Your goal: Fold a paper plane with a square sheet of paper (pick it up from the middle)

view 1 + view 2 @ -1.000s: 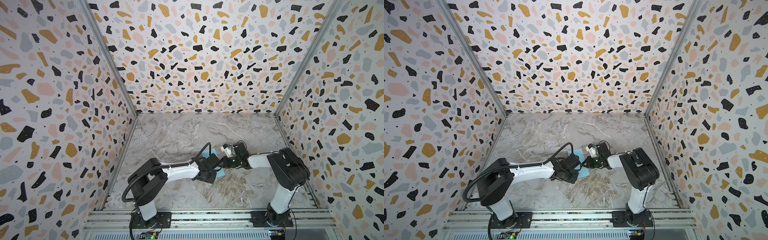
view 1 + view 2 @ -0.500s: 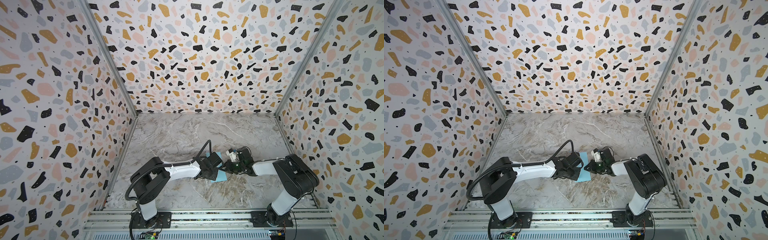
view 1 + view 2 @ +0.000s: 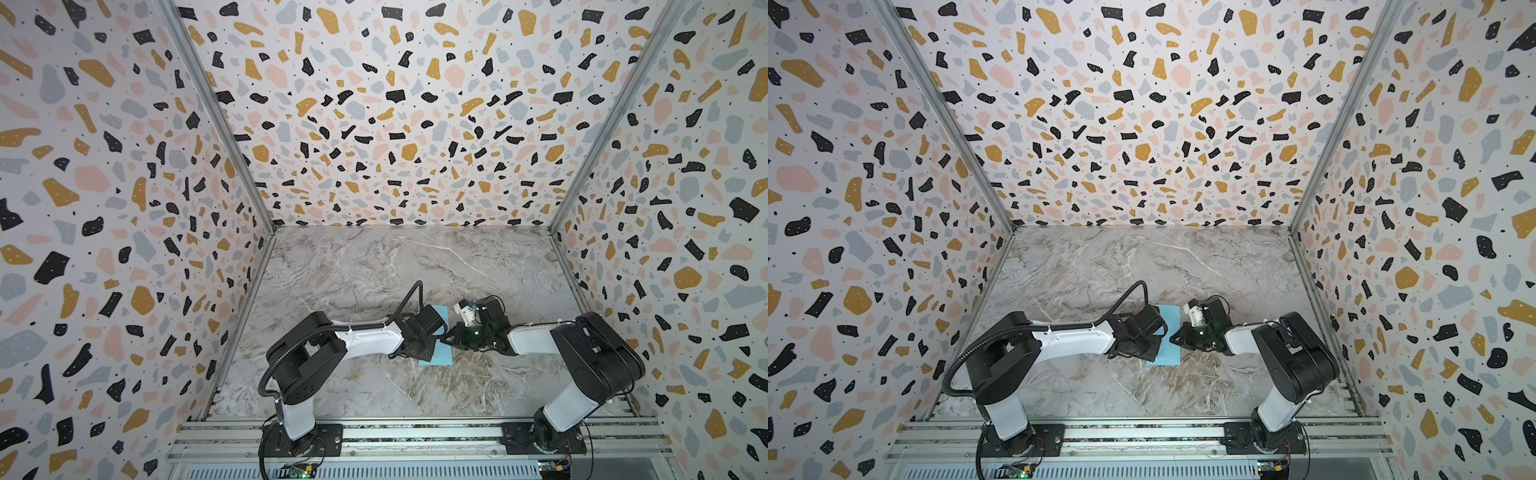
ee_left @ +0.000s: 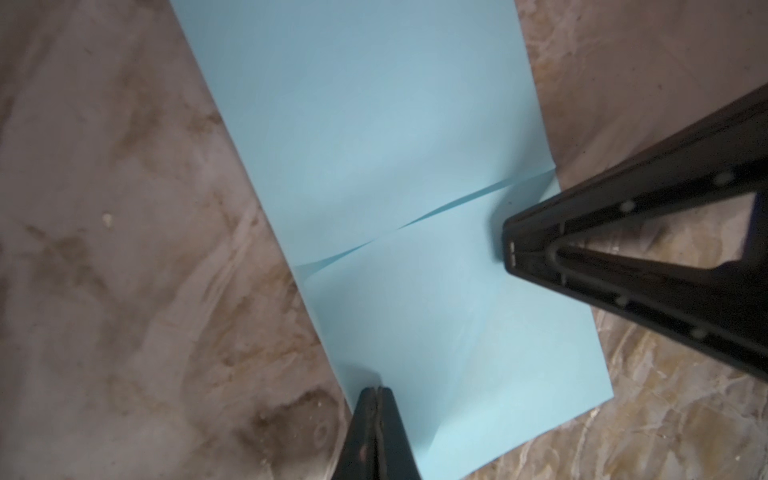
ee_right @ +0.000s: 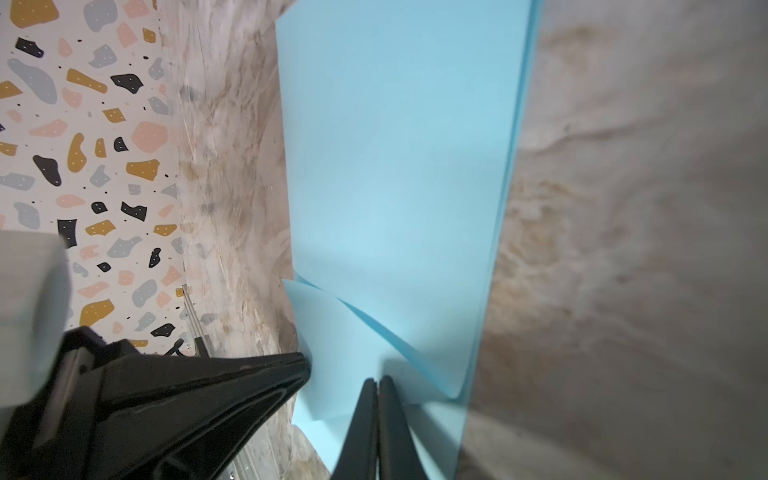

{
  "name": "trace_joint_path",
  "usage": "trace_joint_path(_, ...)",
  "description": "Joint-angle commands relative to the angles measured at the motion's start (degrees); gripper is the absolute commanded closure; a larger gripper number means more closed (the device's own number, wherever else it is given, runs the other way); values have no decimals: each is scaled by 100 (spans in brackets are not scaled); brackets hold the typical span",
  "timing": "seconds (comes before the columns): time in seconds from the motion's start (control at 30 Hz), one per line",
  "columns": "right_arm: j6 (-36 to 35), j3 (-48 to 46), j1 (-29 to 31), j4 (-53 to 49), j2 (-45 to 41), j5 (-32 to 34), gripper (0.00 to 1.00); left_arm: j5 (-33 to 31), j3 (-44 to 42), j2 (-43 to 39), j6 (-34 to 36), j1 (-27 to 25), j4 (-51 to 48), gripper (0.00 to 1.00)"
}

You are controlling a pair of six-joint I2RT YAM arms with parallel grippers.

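The square sheet of paper is light blue and lies on the marble table, folded into a narrow rectangle. In the left wrist view two flaps of the paper meet at a slanted seam. My left gripper is shut, its tip resting at one long edge of the paper. My right gripper is shut too, tip down on the paper near the seam, opposite the left one. In both top views the two grippers meet tip to tip over the strip. No paper plane is in view.
The marble table is boxed in by terrazzo-patterned walls at the back and both sides. An aluminium rail carrying both arm bases runs along the front edge. A black cable loops above my left wrist.
My right gripper has shifted a little toward the front, staying low by the paper, its arm folding back to the right. The left gripper has barely shifted. The paper now lies flatter.
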Motion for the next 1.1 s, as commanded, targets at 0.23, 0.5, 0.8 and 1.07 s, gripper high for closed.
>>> trace_joint_path(0.23, -709, 290, 258, -204, 35, -328, 93, 28, -16, 124, 136, 28, -37, 100)
trace_joint_path(0.5, -929, 293, -108, -459, 366, 58, 94, 26, -48, 107, 147, 31, -79, 100)
trace_joint_path(0.8, -1147, 286, -867, -1081, 268, 557, 96, 63, -40, 89, 158, 31, -97, 100)
trace_joint_path(1.07, -680, 149, -871, -796, -602, -181, 88, 264, 355, -61, 196, 31, -110, 100)
